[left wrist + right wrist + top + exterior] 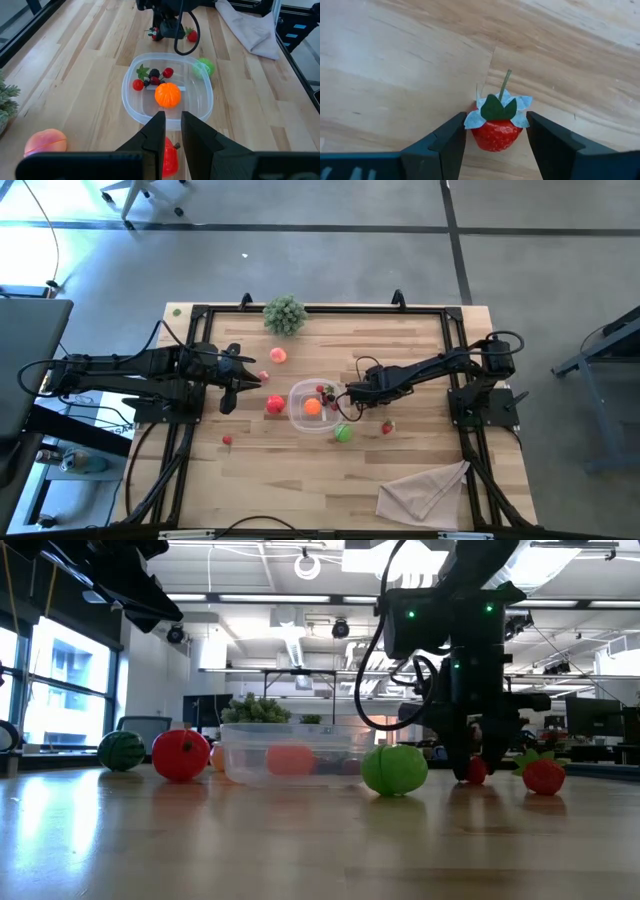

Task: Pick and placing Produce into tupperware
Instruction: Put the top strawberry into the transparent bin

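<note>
The clear tupperware (300, 418) stands mid-table and holds an orange (167, 95) and small red and dark berries (155, 76). My right gripper (495, 132) points down just right of it, open. Its fingers stand on either side of a small strawberry (496, 131) that rests on the wood with its green cap toward the camera. My left gripper (173, 131) hangs slightly open above the table left of the tupperware, over a red tomato (275, 405). A green fruit (343, 433) and a second strawberry (387, 427) lie near the tupperware's near right side.
A peach (278, 355) and a small red piece (264, 376) lie far left of the tupperware, and another red piece (227, 441) lies near left. The plant sprig (285, 313) stands at the far edge. A beige cloth (425, 490) lies at the near right corner.
</note>
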Controlling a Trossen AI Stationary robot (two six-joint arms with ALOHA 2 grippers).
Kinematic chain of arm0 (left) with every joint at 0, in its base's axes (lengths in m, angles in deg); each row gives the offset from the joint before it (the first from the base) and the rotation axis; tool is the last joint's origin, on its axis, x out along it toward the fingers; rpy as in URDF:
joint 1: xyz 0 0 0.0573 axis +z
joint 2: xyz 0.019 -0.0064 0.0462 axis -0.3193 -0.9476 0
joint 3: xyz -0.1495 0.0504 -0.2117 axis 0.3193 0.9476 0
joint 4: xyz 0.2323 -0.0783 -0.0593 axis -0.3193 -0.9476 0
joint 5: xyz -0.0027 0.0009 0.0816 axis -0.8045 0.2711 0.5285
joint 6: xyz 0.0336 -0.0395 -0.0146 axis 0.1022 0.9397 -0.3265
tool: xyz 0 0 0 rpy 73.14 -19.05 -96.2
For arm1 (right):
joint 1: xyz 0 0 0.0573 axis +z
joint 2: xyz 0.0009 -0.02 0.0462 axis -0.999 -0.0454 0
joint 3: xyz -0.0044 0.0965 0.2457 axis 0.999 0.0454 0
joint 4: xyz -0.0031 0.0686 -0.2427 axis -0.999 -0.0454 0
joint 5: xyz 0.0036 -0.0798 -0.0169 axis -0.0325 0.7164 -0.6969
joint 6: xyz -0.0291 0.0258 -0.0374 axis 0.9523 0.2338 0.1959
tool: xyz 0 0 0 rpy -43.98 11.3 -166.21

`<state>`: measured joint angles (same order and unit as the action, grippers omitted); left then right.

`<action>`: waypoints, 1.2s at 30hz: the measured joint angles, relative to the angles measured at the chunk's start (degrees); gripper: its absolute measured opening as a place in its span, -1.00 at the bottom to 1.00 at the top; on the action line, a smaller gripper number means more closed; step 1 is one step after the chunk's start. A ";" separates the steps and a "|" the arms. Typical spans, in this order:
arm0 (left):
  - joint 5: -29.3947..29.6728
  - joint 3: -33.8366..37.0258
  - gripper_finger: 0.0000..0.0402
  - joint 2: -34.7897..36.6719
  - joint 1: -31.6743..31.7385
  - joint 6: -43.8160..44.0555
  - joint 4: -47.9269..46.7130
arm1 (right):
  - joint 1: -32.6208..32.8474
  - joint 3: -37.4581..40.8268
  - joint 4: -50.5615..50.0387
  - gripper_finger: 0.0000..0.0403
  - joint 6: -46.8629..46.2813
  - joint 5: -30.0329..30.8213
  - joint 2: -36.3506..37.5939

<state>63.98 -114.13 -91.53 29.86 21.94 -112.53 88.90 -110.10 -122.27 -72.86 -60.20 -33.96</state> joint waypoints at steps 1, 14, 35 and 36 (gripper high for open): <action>-0.01 0.00 -0.75 0.00 -0.01 0.00 0.01 | 0.00 0.00 0.09 -0.02 0.00 0.38 0.00; 0.01 0.00 -0.75 0.00 0.01 0.01 0.01 | -0.01 -0.02 0.32 -0.29 -0.03 0.63 0.04; 0.01 0.00 -0.75 -0.01 0.01 0.00 0.01 | 0.21 -0.04 0.34 -0.32 6.14 7.35 0.04; -0.01 0.00 -0.75 0.00 0.00 0.01 0.01 | 0.35 -0.04 0.35 -0.32 6.29 8.09 0.04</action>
<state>63.96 -114.13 -91.53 29.86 21.96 -112.53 89.25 -110.14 -121.92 -66.57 -52.11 -33.92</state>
